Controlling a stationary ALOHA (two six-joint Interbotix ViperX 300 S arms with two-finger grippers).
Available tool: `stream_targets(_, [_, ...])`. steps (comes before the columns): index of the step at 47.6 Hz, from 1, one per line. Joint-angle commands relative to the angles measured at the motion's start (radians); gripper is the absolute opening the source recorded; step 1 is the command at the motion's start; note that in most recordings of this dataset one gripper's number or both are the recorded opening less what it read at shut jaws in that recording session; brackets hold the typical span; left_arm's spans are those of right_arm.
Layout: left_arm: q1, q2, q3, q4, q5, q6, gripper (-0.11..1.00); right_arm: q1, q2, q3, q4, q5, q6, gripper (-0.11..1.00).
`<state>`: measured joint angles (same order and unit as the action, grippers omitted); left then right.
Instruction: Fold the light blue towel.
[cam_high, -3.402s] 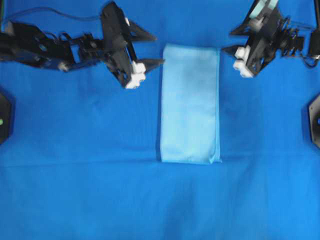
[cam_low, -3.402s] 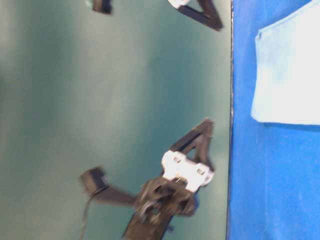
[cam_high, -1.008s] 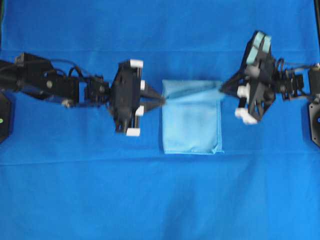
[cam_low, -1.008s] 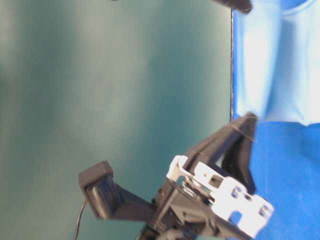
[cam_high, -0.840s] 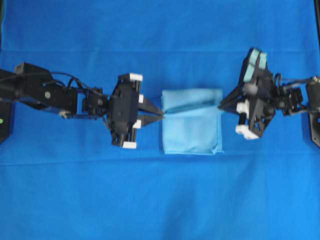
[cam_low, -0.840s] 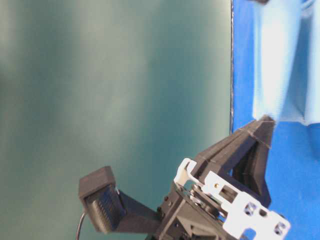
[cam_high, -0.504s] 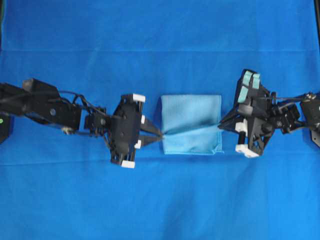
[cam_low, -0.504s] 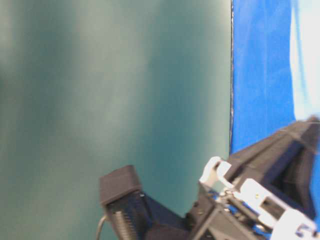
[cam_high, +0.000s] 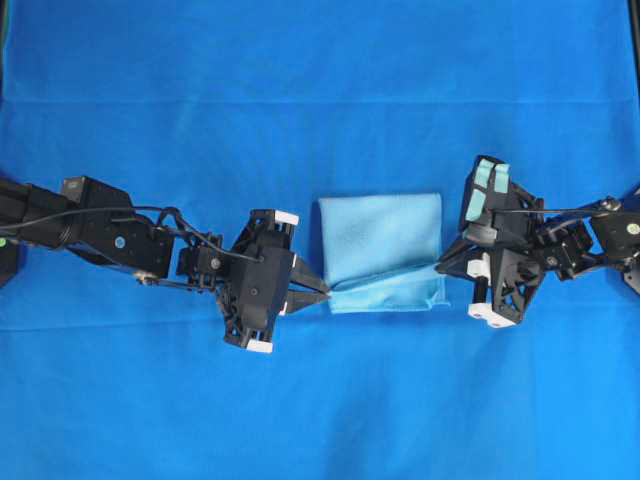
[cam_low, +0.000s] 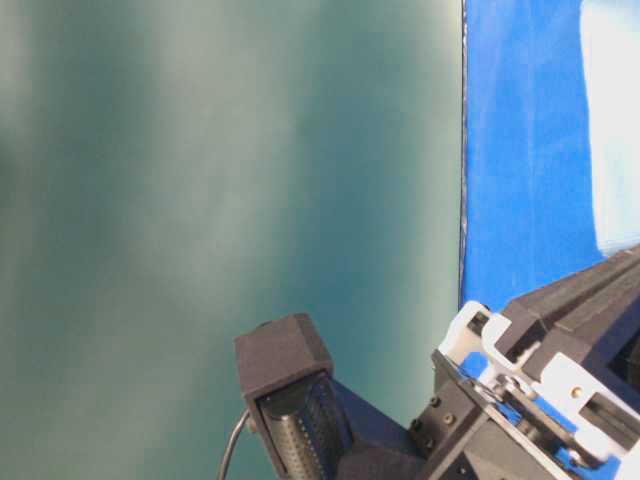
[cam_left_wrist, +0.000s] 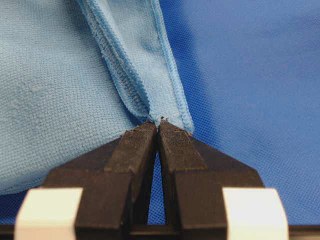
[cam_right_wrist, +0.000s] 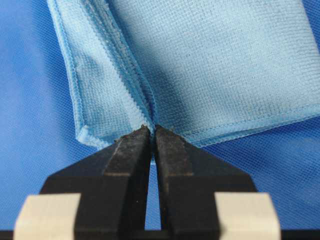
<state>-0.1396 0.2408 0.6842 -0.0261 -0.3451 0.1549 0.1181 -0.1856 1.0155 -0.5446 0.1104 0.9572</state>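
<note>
I am seeing both the left end effector (cam_high: 322, 292) and right end effector (cam_high: 441, 264) clamping tight on opposite edges of the light blue towel (cam_high: 380, 235).

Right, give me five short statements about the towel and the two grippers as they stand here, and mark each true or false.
1. The left gripper is shut on an edge of the light blue towel. True.
2. The right gripper hangs open, well clear of the towel. False: its jaws are pinched shut on the towel's edge.
3. The towel lies spread out as a single flat layer. False: it is doubled over, with stacked stitched edges showing in both wrist views.
4. The towel rests on the darker blue table covering. True.
5. Both grippers hold the towel from the same side. False: in the overhead view the left one grips its left edge, the right one its right edge.
</note>
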Motion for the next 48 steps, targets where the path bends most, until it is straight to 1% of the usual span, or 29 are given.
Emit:
stream_targets(1, [-0.002,-0.017,-0.009,0.0,-0.003,0.002,0.01,0.005,-0.008,-0.012,0.003,-0.005,0.002,0.04])
stream_targets(3, [-0.002,-0.018,-0.008,0.0,-0.003,0.002,0.01,0.006,-0.008,-0.014,0.005,-0.005,0.002,0.06])
stream_targets(4, [-0.002,-0.02,-0.008,0.0,-0.003,0.002,0.01,0.008,-0.008,-0.015,0.005,-0.003,0.002,0.09])
stream_targets(7, [-0.003,-0.029,-0.006,0.0,-0.003,0.002,0.07,0.017,-0.008,-0.02,0.005,0.0,0.002,0.27])
stream_targets(10, [-0.008,-0.044,-0.005,0.0,0.002,0.003,0.22,0.028,-0.011,-0.026,0.005,0.008,0.002,0.45])
stream_targets(11, [-0.008,-0.051,-0.003,0.0,0.002,0.003,0.29,0.031,-0.014,-0.026,0.003,0.011,0.0,0.53])
stream_targets(13, [-0.009,-0.064,0.0,0.0,0.005,0.003,0.42,0.038,-0.018,-0.031,0.005,0.018,0.0,0.62])
stream_targets(15, [-0.009,-0.08,0.003,0.0,0.012,0.002,0.55,0.048,-0.032,-0.034,0.003,0.035,0.0,0.65])
stream_targets(19, [-0.009,-0.129,0.012,0.0,0.038,0.0,0.78,0.066,-0.069,-0.038,0.005,0.075,0.0,0.59])
stream_targets(20, [-0.011,-0.14,0.014,0.0,0.046,0.0,0.81,0.075,-0.086,-0.04,0.005,0.092,0.0,0.59])
stream_targets(22, [-0.012,-0.17,0.018,0.0,0.064,0.0,0.82,0.087,-0.114,-0.041,0.005,0.112,0.0,0.59])
stream_targets(29, [-0.018,-0.276,0.044,0.0,0.137,0.0,0.74,0.124,-0.225,-0.044,0.002,0.19,0.0,0.59])
stream_targets(34, [-0.018,-0.38,0.083,0.0,0.176,0.0,0.71,0.127,-0.321,-0.035,-0.012,0.259,0.0,0.59])
stream_targets(37, [-0.018,-0.44,0.114,0.002,0.179,-0.002,0.69,0.126,-0.368,-0.029,-0.037,0.293,0.0,0.59])
stream_targets(40, [-0.018,-0.502,0.149,0.0,0.178,0.0,0.68,0.121,-0.426,-0.017,-0.072,0.319,0.0,0.59])
stream_targets(48, [-0.015,-0.675,0.25,0.002,0.153,-0.002,0.68,0.095,-0.569,0.011,-0.16,0.33,0.0,0.59])
